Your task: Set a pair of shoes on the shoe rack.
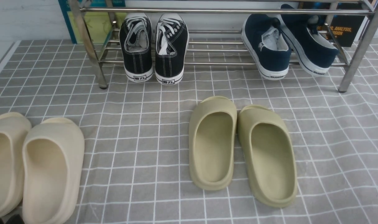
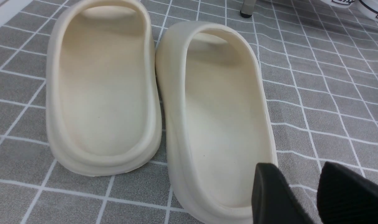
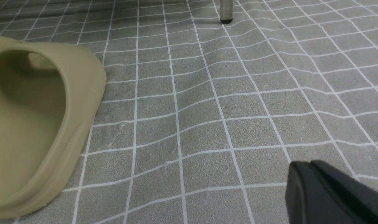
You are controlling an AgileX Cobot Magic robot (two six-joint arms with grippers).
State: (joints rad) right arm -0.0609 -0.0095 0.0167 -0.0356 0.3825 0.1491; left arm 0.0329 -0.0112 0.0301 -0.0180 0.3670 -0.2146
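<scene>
The left end effector shows two matte black, wedge-shaped fingers with fine ribbing on one face, and the right end effector shows the same matte black plastic with smooth, rounded edges.

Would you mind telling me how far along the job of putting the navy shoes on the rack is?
It looks done: both navy shoes rest on the rack, beside the black sneakers. Nothing is in hand: the left gripper is open over the cream slides, the right gripper shut and empty. Nothing looks left.
</scene>
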